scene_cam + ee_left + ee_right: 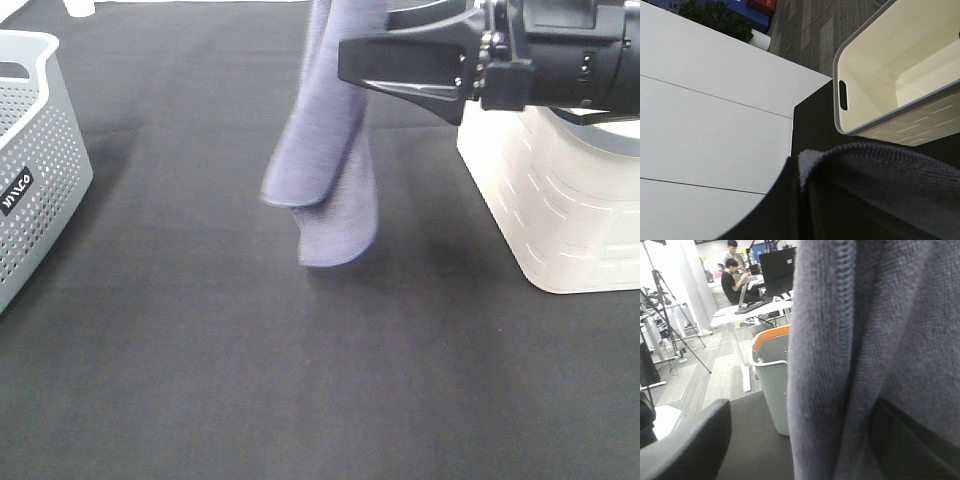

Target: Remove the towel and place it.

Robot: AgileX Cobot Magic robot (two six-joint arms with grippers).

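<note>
The greyish-lavender towel (325,150) hangs folded in the air over the middle of the black table, its lower end just above the cloth. Its top runs out of the exterior high view. In the left wrist view the towel (880,190) bunches over my left gripper (805,210), which looks shut on it; this gripper is outside the exterior high view. My right gripper (358,75) reaches in from the right at the towel's upper part. In the right wrist view the towel (855,360) hangs between the gripper's spread fingers (690,445), so my right gripper (800,440) is open.
A grey perforated basket (30,170) stands at the left table edge. A cream basket (560,200) stands at the right, empty as seen from above (875,75). A black cloth (300,380) covers the table. A grey bin with an orange rim (772,380) stands beyond.
</note>
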